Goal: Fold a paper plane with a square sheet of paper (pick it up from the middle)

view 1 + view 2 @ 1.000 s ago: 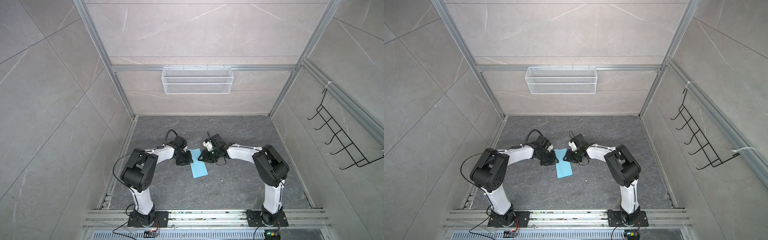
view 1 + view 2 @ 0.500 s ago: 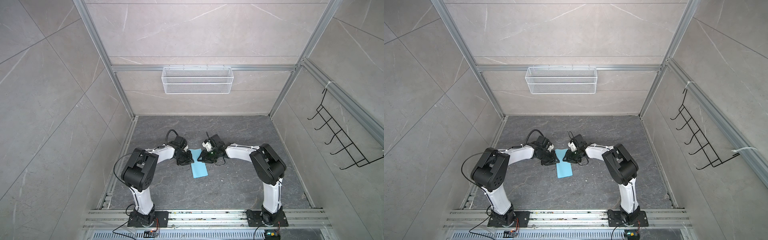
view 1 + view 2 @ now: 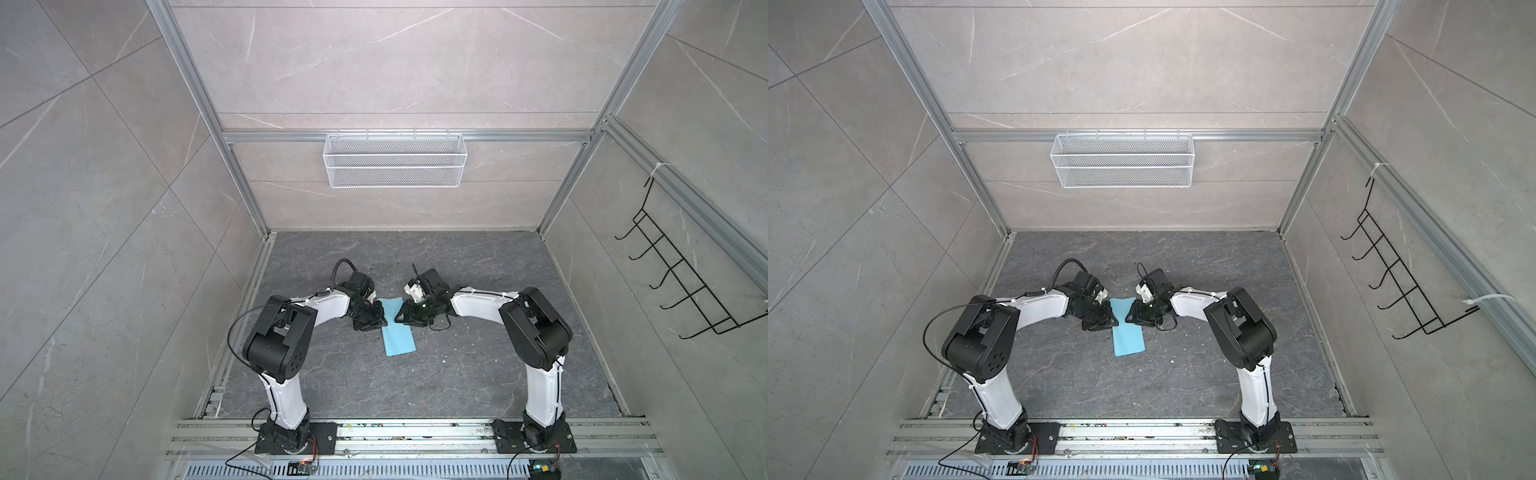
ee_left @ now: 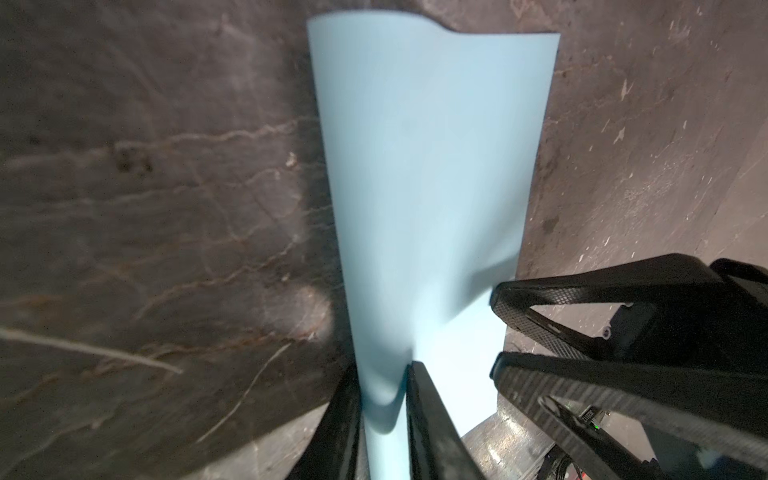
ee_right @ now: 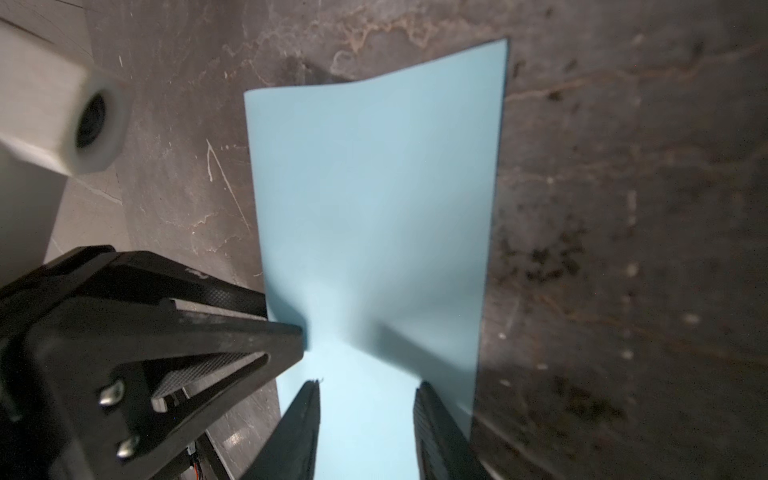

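**Early fold: left pinch on, right jaws not closed**

By my reading you are at an early step. The light-blue sheet of thin matte paper (image 3: 398, 334) lies on the dark grey marbled floor (image 3: 457, 374) between the arms. It looks like a long strip, with no nose or wings.

Your left gripper (image 4: 384, 368) has its jaws narrow and pinches the folded left long edge of the sheet about midway along it. Your right gripper (image 5: 369, 384) has its jaws partly apart and straddles the same stretch. No grip shows there.

The next move probably calls for the right jaws to close on the sheet, level with the left. Then pull evenly, so the crease runs straight and the thin paper doesn't tear.

In both top views the gripper bodies hide the contact, and you see the strip's near end flat on the floor and its far end beyond the grippers. The left wrist view shows the paper bowed up between the jaws. The right wrist view shows one long edge lying flat and the far edge wavy.
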You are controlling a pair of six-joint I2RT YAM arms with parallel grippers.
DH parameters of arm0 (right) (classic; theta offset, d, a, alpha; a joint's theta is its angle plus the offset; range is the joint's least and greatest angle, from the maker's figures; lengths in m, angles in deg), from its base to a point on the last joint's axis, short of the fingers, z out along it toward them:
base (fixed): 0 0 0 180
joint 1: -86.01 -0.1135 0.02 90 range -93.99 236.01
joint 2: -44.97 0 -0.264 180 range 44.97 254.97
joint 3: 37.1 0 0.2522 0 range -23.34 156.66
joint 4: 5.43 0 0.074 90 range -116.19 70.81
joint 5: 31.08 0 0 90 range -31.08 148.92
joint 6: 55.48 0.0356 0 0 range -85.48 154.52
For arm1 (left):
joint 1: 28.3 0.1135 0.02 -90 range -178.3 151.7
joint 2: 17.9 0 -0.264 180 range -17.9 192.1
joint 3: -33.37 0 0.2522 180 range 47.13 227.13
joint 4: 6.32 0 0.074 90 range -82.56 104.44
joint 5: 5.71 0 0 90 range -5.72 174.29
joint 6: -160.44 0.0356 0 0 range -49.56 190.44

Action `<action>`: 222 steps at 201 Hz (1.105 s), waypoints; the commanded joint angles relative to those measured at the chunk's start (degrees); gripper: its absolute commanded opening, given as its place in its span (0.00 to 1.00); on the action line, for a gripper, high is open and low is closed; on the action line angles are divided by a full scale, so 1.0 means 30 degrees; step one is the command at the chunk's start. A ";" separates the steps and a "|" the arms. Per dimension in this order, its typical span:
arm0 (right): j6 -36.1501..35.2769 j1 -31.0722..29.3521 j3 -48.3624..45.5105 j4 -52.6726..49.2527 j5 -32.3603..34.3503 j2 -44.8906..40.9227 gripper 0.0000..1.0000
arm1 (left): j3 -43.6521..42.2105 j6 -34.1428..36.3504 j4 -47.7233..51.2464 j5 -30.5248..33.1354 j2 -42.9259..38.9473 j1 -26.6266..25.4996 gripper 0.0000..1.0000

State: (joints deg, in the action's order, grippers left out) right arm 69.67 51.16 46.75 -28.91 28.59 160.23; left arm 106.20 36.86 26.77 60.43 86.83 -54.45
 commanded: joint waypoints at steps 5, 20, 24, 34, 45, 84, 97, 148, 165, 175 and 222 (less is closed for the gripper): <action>0.0062 -0.0168 0.0014 -0.0255 -0.0202 -0.0493 0.42 | -0.0527 0.0706 0.2292 0.1478 0.1273 -0.0196 0.25; 0.0143 -0.0159 0.0039 0.0023 -0.0431 -0.0750 0.42 | -0.0540 0.0858 0.2286 0.1458 0.1302 -0.0213 0.25; 0.0183 -0.0160 0.0019 0.0108 -0.0535 -0.0813 0.42 | -0.0543 0.0912 0.2286 0.1469 0.1302 -0.0203 0.25; 0.0250 -0.0156 -0.0030 0.0364 -0.0685 -0.1010 0.42 | -0.0535 0.1003 0.2286 0.1475 0.1324 -0.0217 0.25; 0.0312 -0.0160 -0.0068 0.0529 -0.0708 -0.1219 0.42 | -0.0564 0.1091 0.2316 0.1440 0.1346 -0.0202 0.25; 0.0596 0.0000 -0.0552 0.0954 0.0358 -0.2111 0.42 | -0.0584 0.1288 0.2316 0.1409 0.1360 -0.0190 0.24; 0.0767 0.0128 -0.0875 0.1069 0.0952 -0.2424 0.41 | -0.0572 0.1372 0.2337 0.1407 0.1360 -0.0204 0.23; 0.1125 0.0454 -0.1568 0.1349 0.1809 -0.2845 0.41 | -0.0619 0.1560 0.2343 0.1412 0.1397 -0.0213 0.23; 0.1126 0.0433 -0.1518 0.1363 0.1650 -0.2664 0.41 | -0.0671 0.1428 0.2262 0.1446 0.1390 -0.0210 0.23; 0.1119 0.0452 -0.1462 0.1336 0.1513 -0.2571 0.41 | -0.0705 0.1335 0.2228 0.1480 0.1390 -0.0212 0.23; 0.0884 0.0336 -0.1226 0.1197 0.0952 -0.2093 0.41 | -0.0669 0.0912 0.2228 0.1665 0.1550 -0.0206 0.26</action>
State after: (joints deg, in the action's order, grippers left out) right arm 72.47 52.55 42.64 -25.32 32.48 153.13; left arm 106.48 39.98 26.97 60.14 87.16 -54.47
